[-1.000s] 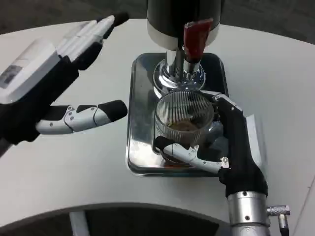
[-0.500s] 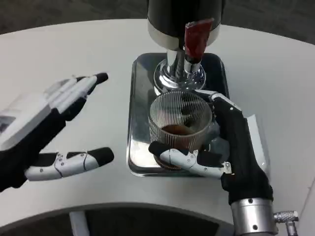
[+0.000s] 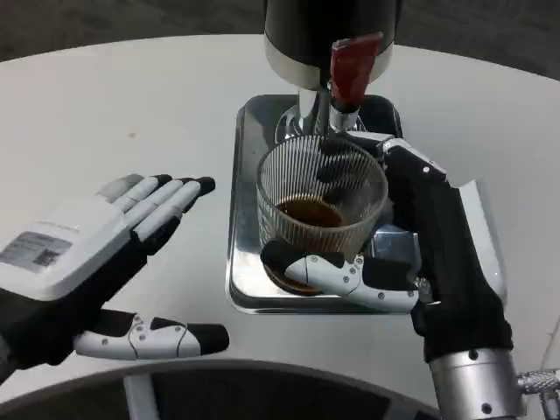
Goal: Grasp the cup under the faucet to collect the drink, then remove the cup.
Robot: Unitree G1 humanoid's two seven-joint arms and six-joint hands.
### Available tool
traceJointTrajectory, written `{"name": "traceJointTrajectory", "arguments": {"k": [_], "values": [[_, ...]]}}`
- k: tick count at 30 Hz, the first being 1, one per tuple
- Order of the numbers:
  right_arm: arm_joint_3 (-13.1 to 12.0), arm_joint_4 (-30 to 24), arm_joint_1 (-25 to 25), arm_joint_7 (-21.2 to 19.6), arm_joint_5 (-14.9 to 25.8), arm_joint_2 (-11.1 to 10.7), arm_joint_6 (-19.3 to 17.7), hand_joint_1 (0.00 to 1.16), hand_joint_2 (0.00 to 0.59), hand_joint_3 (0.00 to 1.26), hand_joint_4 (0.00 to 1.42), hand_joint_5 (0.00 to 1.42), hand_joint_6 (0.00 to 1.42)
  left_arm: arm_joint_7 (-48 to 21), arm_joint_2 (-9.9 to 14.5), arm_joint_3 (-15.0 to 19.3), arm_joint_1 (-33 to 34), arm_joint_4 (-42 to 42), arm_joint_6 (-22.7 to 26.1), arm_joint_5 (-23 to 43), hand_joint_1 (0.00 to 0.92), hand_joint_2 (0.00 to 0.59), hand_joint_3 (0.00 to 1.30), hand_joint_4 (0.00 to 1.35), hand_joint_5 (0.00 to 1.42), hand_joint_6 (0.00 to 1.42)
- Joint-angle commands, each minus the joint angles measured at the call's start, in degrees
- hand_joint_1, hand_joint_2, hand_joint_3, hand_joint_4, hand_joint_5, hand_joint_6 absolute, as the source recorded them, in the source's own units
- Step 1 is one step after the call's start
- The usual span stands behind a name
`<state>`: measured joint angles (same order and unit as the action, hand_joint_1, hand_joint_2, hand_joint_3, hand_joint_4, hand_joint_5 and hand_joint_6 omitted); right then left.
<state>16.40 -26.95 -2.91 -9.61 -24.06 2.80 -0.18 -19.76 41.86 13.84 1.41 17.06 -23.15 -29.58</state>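
A ribbed clear glass cup (image 3: 320,210) with dark drink in its bottom is lifted above the steel tray (image 3: 243,254), just below and in front of the faucet with its red lever (image 3: 353,68). My right hand (image 3: 411,254) grips the cup, thumb across its lower front, fingers wrapped round its right side. My left hand (image 3: 96,262) hovers over the table at the left with fingers spread and nothing in it, well apart from the cup.
The black and chrome drink dispenser (image 3: 324,35) stands at the back of the tray, its chrome base partly hidden behind the cup. White round table (image 3: 131,105) stretches left and back; its curved front edge runs along the bottom.
The right hand has lifted the cup up and toward the camera; it looks larger and higher. The left hand has dropped from high at the upper left but is still well above the table.
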Motion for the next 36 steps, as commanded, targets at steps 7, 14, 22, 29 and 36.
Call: {"name": "traceJointTrajectory", "arguments": {"k": [7,14,22,29,36], "values": [[-0.4,-6.73,3.23,5.26,3.82,0.1,1.9,1.14,0.097,0.72,0.96,0.98,1.39,-0.15,-2.06,-4.29,-1.69,6.53,4.31,-4.86,0.0,0.035,0.0,0.0,0.0,0.0],[-1.13,-10.21,3.75,7.41,4.87,-0.42,3.5,1.13,0.096,0.73,0.96,0.98,1.4,-0.13,-1.88,-6.24,-1.47,7.7,5.67,-5.56,0.0,0.031,0.0,0.0,0.0,0.0],[-2.07,-13.97,4.68,9.69,5.76,-0.92,5.39,1.13,0.096,0.73,0.96,0.98,1.4,1.03,-2.55,-6.78,-1.79,9.13,5.87,-6.5,0.0,0.021,0.0,0.0,0.0,0.0],[-2.39,-18.11,5.87,12.51,7.41,-1.98,7.58,1.13,0.096,0.73,0.96,0.98,1.4,2.17,-5.28,-5.84,-4.21,13.15,7.26,-7.97,0.0,0.017,0.0,0.0,0.0,0.0],[0.14,-22.56,9.37,13.38,7.3,-2.01,9.63,1.13,0.096,0.73,0.96,0.98,1.4,2.46,-6.48,-4.5,-6.84,15.55,8.65,-8.49,0.0,0.015,0.0,0.0,0.0,0.0]]}}
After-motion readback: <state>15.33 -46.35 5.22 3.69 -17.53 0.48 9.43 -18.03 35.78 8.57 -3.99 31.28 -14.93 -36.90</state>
